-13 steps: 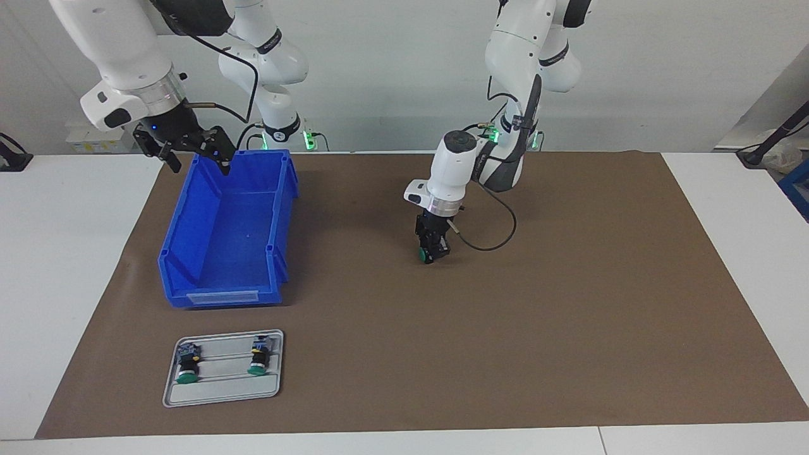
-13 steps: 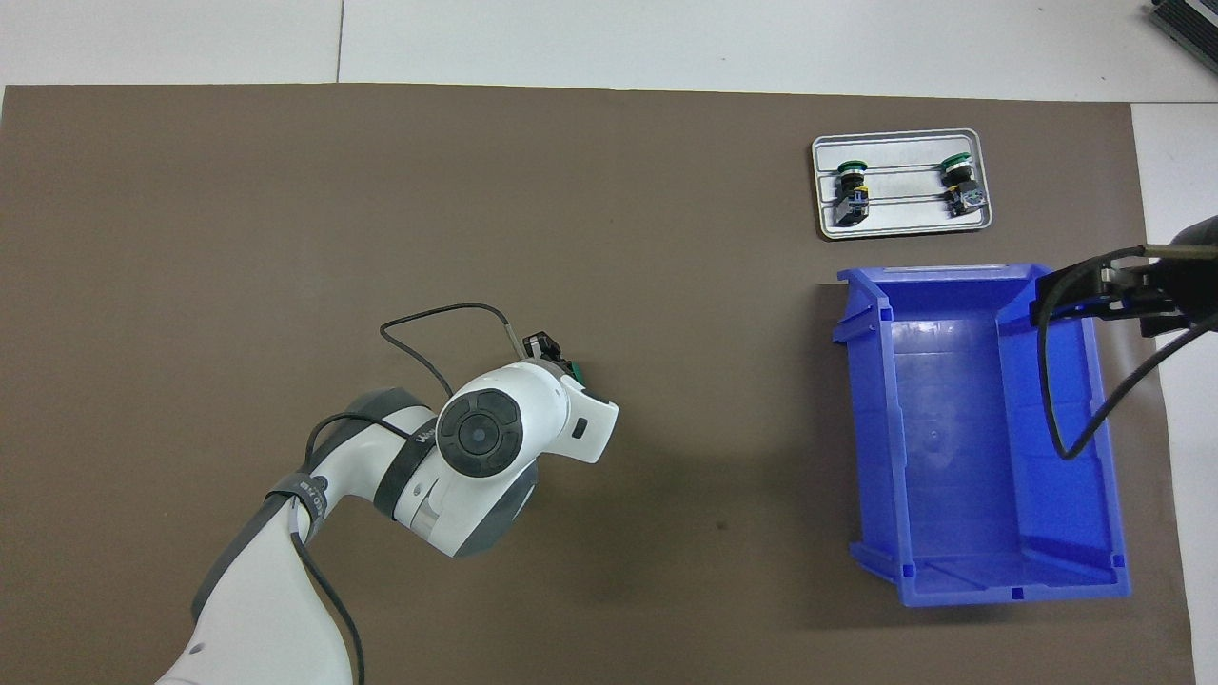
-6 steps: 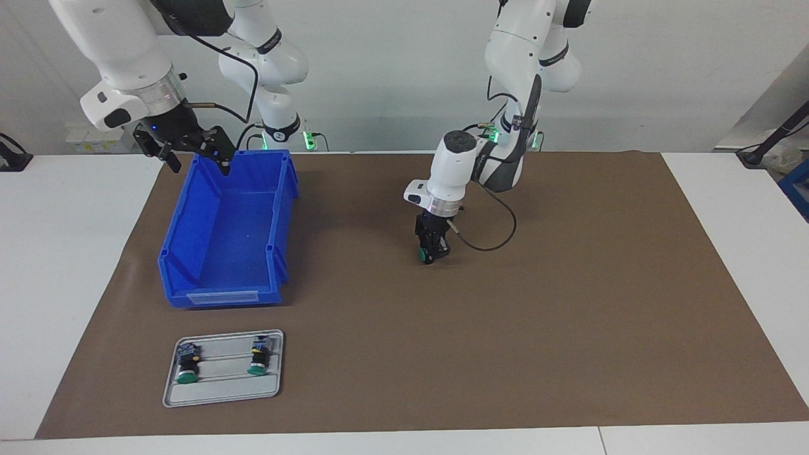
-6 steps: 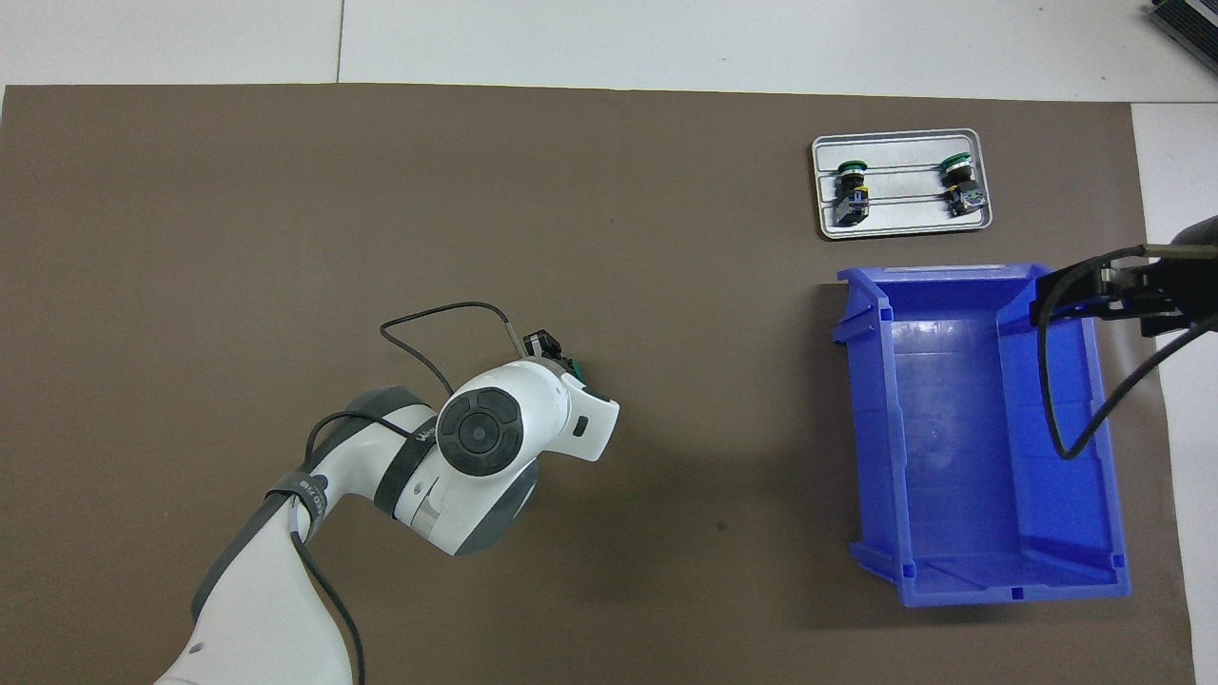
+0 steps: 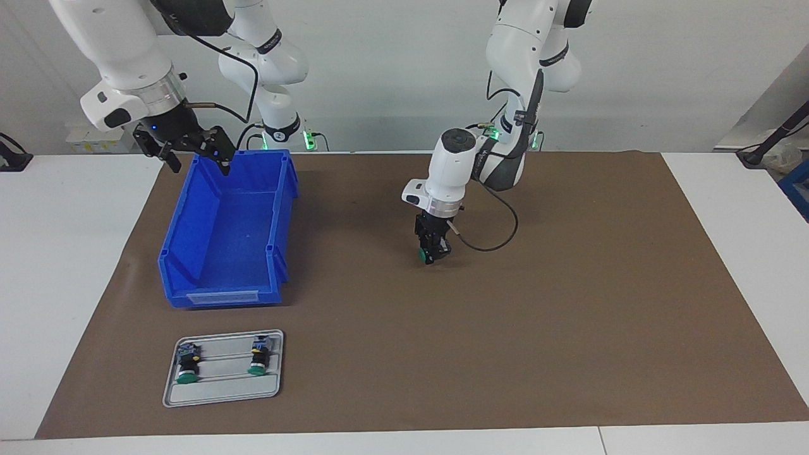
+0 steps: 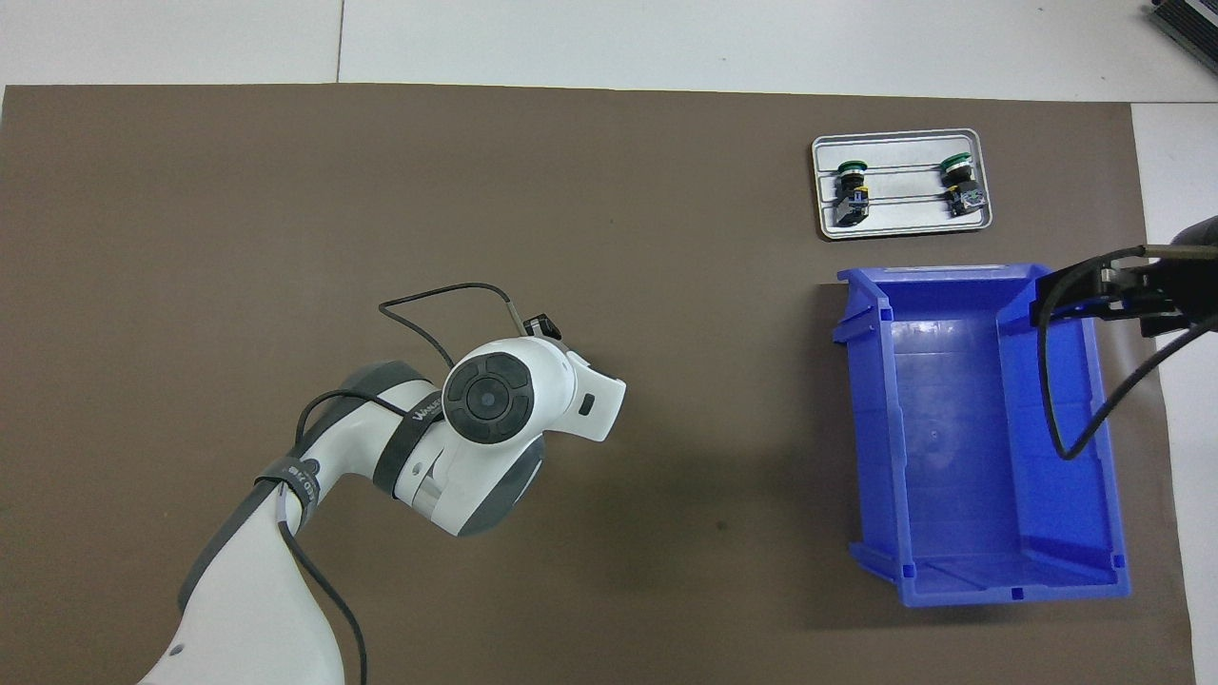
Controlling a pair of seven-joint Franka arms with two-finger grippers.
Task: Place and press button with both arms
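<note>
Left pincer is lowered over the brown mat mid-desk, clenched on the button; the green cap is seen sticking out sideways toward the right arm's end. Right pincer is held released, raised over the blue bin toward its tray-side end; that arm is parked. Farther from the robots than the bin, a grey tray is set on the mat, two more buttons laid in it.

I see the button, green cap and black body, pinched in my left claw at the centre of the facing view, low over the mat. My right claw, fingers spread, hangs upper left.
</note>
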